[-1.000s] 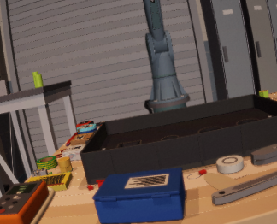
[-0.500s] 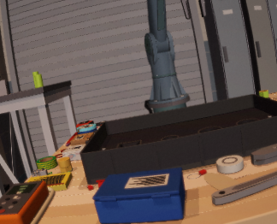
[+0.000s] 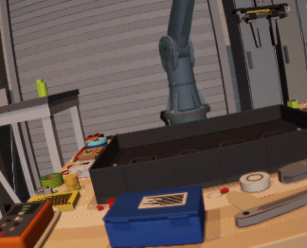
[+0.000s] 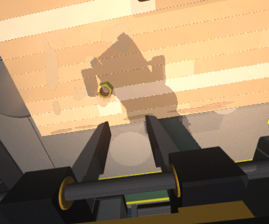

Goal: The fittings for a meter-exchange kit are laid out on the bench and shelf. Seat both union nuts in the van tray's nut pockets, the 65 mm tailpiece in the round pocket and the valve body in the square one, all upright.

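Observation:
A green and brass union nut [image 4: 105, 90] sits upright on the wooden bench far below my gripper [image 4: 126, 129], inside the gripper's shadow. The gripper [image 3: 265, 32] hangs high above the bench's edge behind the black van tray [image 3: 201, 148], and it is open and empty. The tray lies across the bench with round pockets along its floor, and no fitting shows in them from the side. A yellow-green fitting [image 3: 41, 88] stands upright on the grey shelf at the left. Another small green piece [image 3: 293, 104] shows just behind the tray's right end.
A blue case [image 3: 156, 216] lies in front of the tray. A grey wrench [image 3: 281, 205] and a roll of white tape [image 3: 254, 181] lie to its right. An orange meter [image 3: 18, 222], tape rolls and small parts crowd the bench's left end. Lockers stand behind.

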